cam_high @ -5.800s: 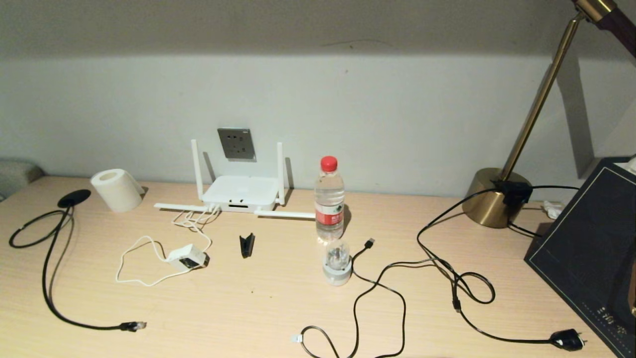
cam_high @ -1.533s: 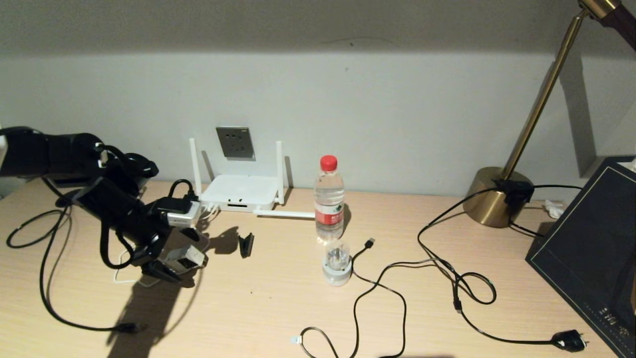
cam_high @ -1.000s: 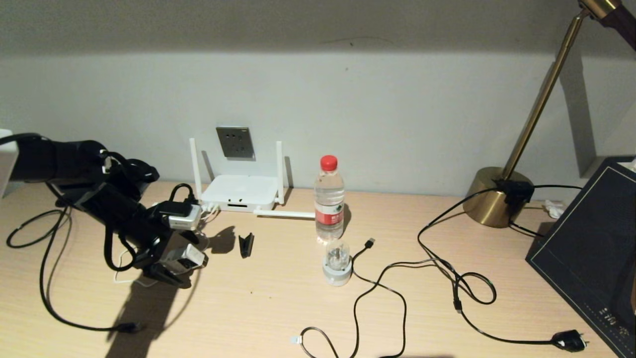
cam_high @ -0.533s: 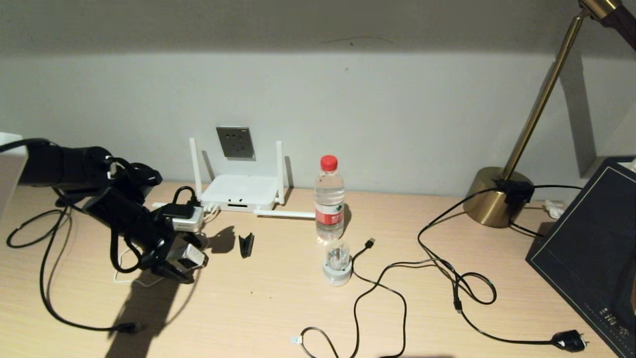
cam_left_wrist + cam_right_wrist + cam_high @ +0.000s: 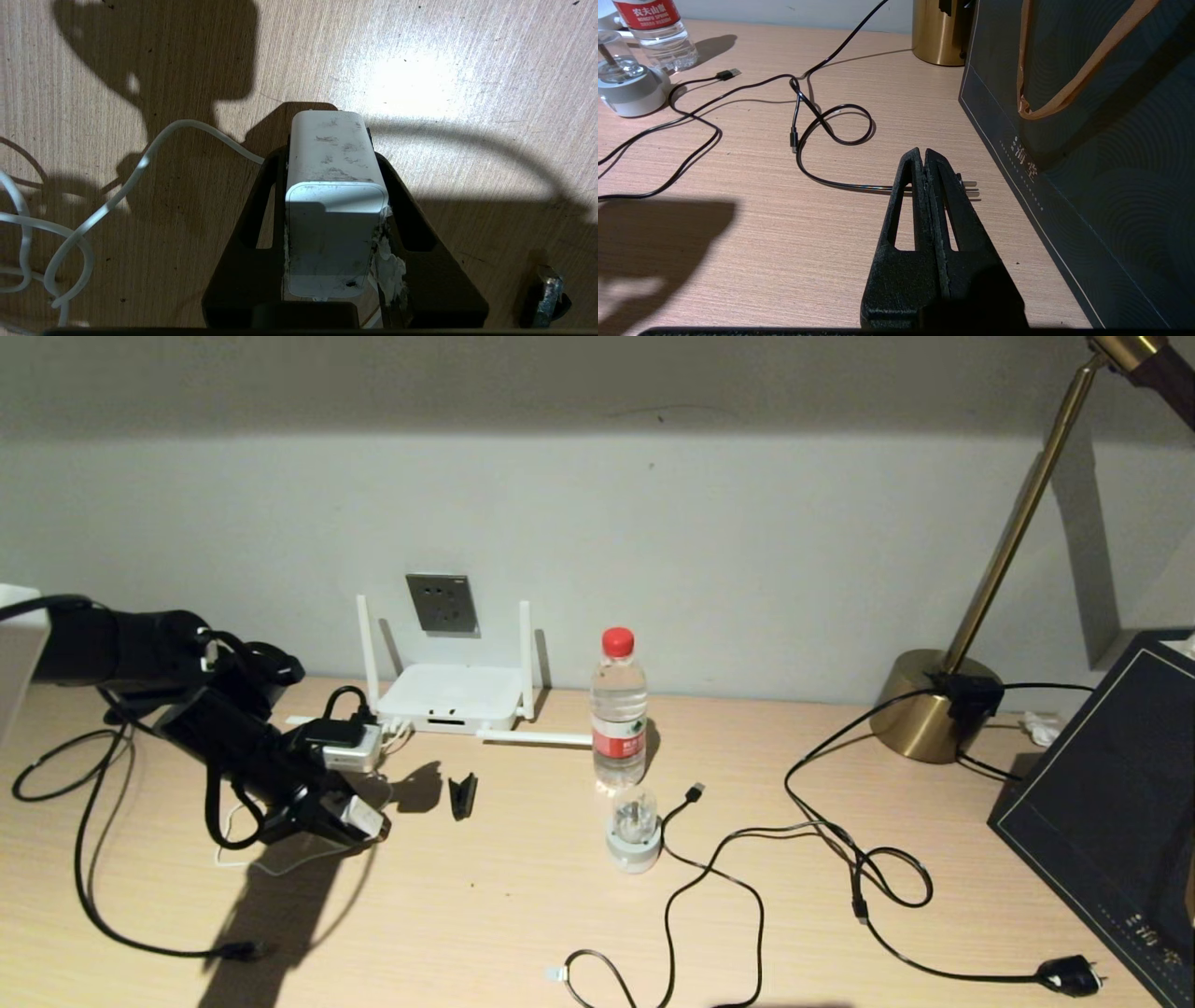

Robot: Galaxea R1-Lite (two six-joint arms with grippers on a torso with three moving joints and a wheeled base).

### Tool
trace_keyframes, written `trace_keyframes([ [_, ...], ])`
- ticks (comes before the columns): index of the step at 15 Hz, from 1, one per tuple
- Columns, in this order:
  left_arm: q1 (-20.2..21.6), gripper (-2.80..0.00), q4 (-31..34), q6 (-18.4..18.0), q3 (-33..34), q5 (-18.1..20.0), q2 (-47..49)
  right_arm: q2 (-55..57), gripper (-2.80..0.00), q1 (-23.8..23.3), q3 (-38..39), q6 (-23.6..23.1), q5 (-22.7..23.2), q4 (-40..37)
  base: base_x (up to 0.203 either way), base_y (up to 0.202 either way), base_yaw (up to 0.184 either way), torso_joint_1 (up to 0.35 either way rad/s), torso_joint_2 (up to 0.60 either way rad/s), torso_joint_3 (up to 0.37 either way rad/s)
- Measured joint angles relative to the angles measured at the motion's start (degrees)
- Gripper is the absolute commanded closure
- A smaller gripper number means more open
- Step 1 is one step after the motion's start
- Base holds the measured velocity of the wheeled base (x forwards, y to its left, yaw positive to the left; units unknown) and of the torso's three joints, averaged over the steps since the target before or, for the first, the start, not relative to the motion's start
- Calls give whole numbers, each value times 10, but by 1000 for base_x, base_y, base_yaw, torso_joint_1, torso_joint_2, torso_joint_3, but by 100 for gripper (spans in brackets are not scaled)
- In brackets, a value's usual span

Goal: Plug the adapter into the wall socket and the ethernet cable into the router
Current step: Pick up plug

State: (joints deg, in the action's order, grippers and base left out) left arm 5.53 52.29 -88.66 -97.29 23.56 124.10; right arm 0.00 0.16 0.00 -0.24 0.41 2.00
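The white adapter (image 5: 334,186) lies on the desk with my left gripper (image 5: 331,149) shut on its two sides. Its thin white cord (image 5: 140,168) loops away across the wood. In the head view this gripper (image 5: 350,821) sits left of centre, in front of the white router (image 5: 453,698). The grey wall socket (image 5: 442,604) is on the wall just above the router. The black ethernet cable (image 5: 89,859) curves along the left of the desk to its plug (image 5: 238,950). My right gripper (image 5: 923,151) is shut and empty, low over the desk's right side.
A water bottle (image 5: 618,709) and a round white-and-clear plug piece (image 5: 634,826) stand mid-desk, with a small black clip (image 5: 463,795) nearby. Black cables with a USB end (image 5: 695,792) and a mains plug (image 5: 1064,974) sprawl right. A brass lamp base (image 5: 929,709) and a dark bag (image 5: 1111,803) stand far right.
The left arm has come into view and lowered its gripper over the adapter. In the last half second the fingers have drawn in against the adapter's sides.
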Motion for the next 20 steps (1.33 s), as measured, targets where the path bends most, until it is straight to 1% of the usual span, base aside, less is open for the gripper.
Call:
trace_keyframes([
  [3, 1, 0, 1, 0, 0, 0, -3, 0, 0, 0, 0, 0, 0, 0, 0, 0, 0, 0, 0, 0],
  [5, 1, 0, 17, 3, 5, 7, -12, 0, 0, 0, 0, 0, 0, 0, 0, 0, 0, 0, 0, 0],
  [6, 0, 0, 41, 9, 12, 26, -23, 0, 0, 0, 0, 0, 0, 0, 0, 0, 0, 0, 0, 0],
  [9, -2, 0, 139, 29, 55, 118, -82, 0, 0, 0, 0, 0, 0, 0, 0, 0, 0, 0, 0, 0],
  [10, -3, 0, 164, 31, 75, 141, -106, 0, 0, 0, 0, 0, 0, 0, 0, 0, 0, 0, 0, 0],
  [12, -1, 0, 204, 34, 133, 177, -166, 0, 0, 0, 0, 0, 0, 0, 0, 0, 0, 0, 0, 0],
  [14, 6, 0, 221, 35, 195, 195, -230, 0, 0, 0, 0, 0, 0, 0, 0, 0, 0, 0, 0, 0],
  [16, 15, 0, 219, 34, 248, 199, -281, 0, 0, 0, 0, 0, 0, 0, 0, 0, 0, 0, 0, 0],
  [17, 18, 0, 202, 34, 263, 194, -298, 0, 0, 0, 0, 0, 0, 0, 0, 0, 0, 0, 0, 0],
  [18, 20, 0, 170, 33, 272, 181, -307, 0, 0, 0, 0, 0, 0, 0, 0, 0, 0, 0, 0, 0],
  [19, 21, 0, 125, 34, 280, 159, -312, 0, 0, 0, 0, 0, 0, 0, 0, 0, 0, 0, 0, 0],
  [20, 21, 0, 65, 39, 293, 129, -312, 0, 0, 0, 0, 0, 0, 0, 0, 0, 0, 0, 0, 0],
])
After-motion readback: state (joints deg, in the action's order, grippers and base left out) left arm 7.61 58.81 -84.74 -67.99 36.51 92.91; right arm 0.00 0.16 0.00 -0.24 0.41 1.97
